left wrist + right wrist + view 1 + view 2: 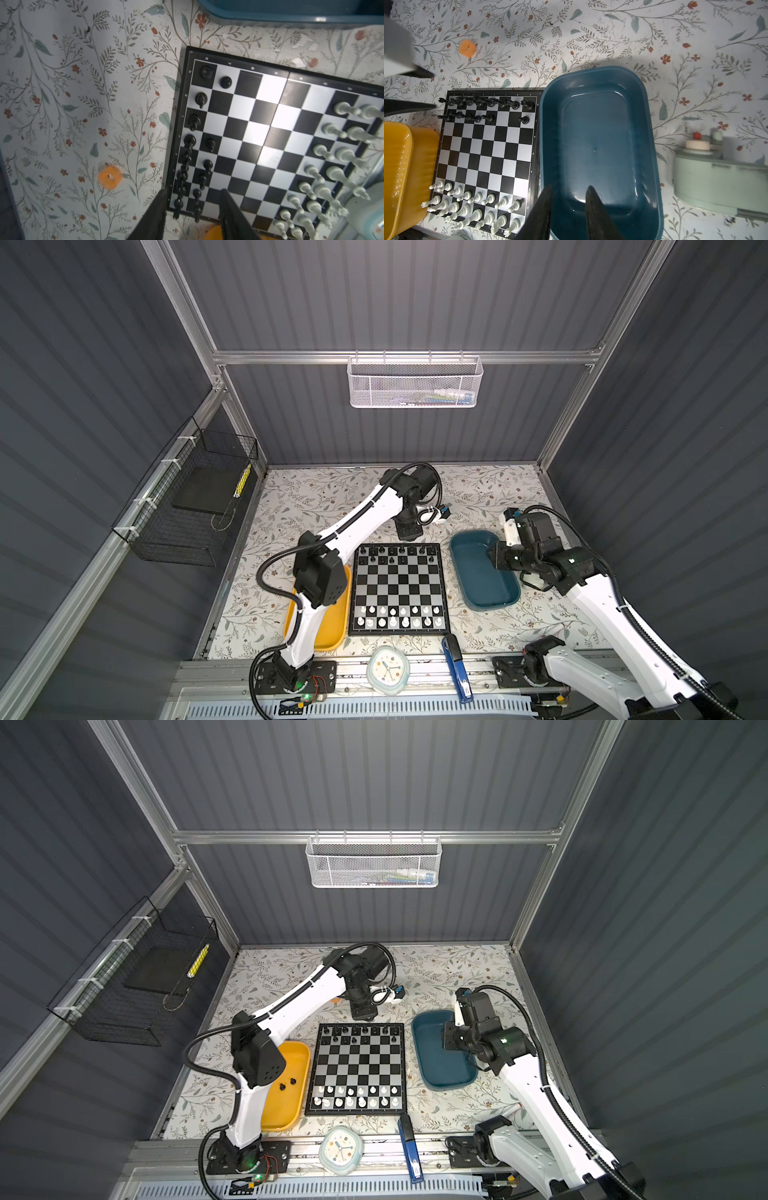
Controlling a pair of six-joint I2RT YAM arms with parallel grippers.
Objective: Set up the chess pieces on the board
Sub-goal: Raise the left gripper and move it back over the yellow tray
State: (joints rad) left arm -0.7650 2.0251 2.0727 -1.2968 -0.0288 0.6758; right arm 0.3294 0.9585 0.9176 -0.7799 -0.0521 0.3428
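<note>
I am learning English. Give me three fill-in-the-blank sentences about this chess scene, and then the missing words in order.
1. The two chess pieces lying in the yellow tray are ____ in colour.
2. On the board, both rows on the near side are filled with ____ pieces.
3. The right gripper hangs open over the teal tray, which is ____.

Missing words: black; white; empty.

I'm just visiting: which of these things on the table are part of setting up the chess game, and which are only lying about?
Part of the job:
- board
- black pieces and white pieces standing on it
- yellow tray, holding two more black pieces

Just lying about:
- teal tray, nothing in it
- clock
- blue stapler
- small orange candle
</note>
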